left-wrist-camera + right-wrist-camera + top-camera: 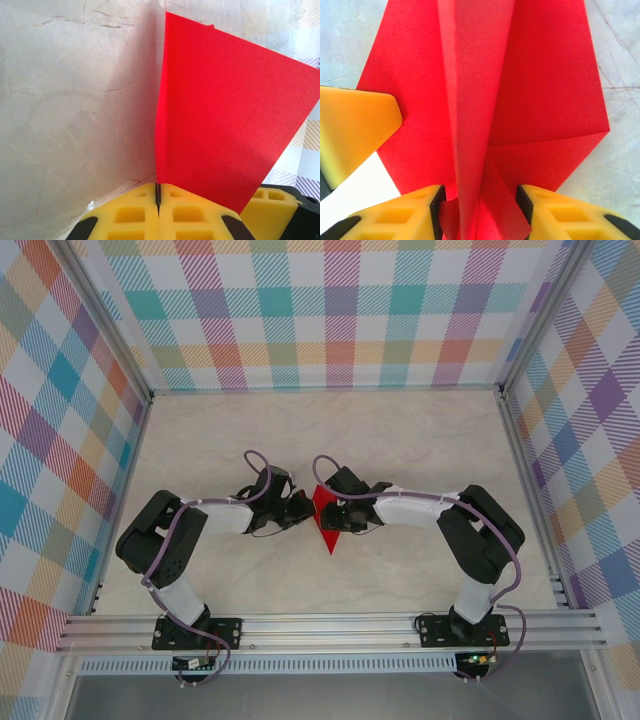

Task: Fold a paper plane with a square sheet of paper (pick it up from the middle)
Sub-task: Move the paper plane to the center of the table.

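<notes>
Table [400, 430]: pale cream top w/ faint marble veining and hairline crack marks, matte. Three walls [330, 310] in pastel plaid (teal, pink, orange, purple, yellow), smooth panels. Aluminium rails [330, 625] run along the 6 o'clock edge, w/ uprights at the corners. Arm bases are bolted to the rail on black plates. No brand, label or legible writing anywhere.

Paper plane [325, 515]: bright red thin sheet, part-folded. In top view it sits just below table centre, between the two grippers. It forms a narrow dart w/ its tip toward 6 o'clock. Surface is matte w/ a fine grain; creases are sharp.

Left gripper [298, 510] is at the plane's 9 o'clock. In the left wrist view the yellow fingers [130, 215] are blocky plastic w/ square pockets. They are closed tight, seam to seam. One edge of the plane [225, 115] is pinched in the seam, and the sheet stands upright from it.

Right gripper [340, 512] is at the plane's 3 o'clock. In the right wrist view the plane [480, 90] shows a raised centre ridge w/ wings sloping off both sides. Yellow fingers [560, 212] w/ black pads stand apart and straddle the ridge base. The ridge is not squeezed flat. Pad contact w/ the lower flaps: cannot tell. Another yellow finger [355, 127], rounded corner, overlaps the wing at 9 o'clock.
</notes>
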